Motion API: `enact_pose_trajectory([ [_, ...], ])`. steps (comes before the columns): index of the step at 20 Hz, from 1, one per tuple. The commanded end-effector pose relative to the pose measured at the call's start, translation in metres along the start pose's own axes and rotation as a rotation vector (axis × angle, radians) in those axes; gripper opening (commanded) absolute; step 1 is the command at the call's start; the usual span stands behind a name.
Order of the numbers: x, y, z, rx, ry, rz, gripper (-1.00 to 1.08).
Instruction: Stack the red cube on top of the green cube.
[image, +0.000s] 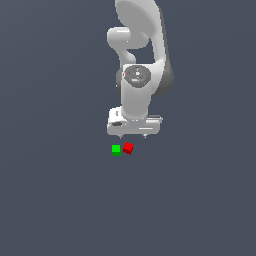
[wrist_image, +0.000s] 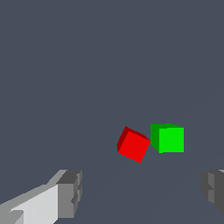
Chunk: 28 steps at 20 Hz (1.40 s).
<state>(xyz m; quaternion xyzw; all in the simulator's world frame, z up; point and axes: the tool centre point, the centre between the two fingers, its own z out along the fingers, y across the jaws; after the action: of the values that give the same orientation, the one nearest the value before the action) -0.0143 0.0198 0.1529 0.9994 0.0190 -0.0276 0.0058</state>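
The red cube (image: 128, 148) lies on the grey floor, turned at an angle, right beside the green cube (image: 116, 149), which is on the exterior view's left of it. In the wrist view the red cube (wrist_image: 133, 145) and the green cube (wrist_image: 168, 138) nearly touch at one corner. My white gripper (image: 133, 136) hangs above and just behind the cubes, apart from both. Its jaws stand wide apart and empty, with one grey fingertip (wrist_image: 70, 194) and the other at the frame's edge (wrist_image: 214, 190).
The plain dark grey floor (image: 60, 200) spreads all around the cubes. The arm's white links (image: 142, 50) rise behind the gripper.
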Motion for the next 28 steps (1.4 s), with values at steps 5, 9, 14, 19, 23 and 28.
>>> enact_pose_trajectory([
  [5, 0.000, 0.001, 0.002, 0.001, 0.002, 0.013, 1.00],
  [9, -0.001, 0.003, 0.010, 0.003, 0.006, 0.053, 1.00],
  [14, -0.004, 0.007, 0.026, 0.007, 0.017, 0.141, 1.00],
  [19, -0.007, 0.012, 0.050, 0.013, 0.031, 0.266, 1.00],
  [23, -0.010, 0.015, 0.066, 0.017, 0.042, 0.351, 1.00],
  [28, -0.012, 0.017, 0.080, 0.021, 0.050, 0.420, 1.00],
])
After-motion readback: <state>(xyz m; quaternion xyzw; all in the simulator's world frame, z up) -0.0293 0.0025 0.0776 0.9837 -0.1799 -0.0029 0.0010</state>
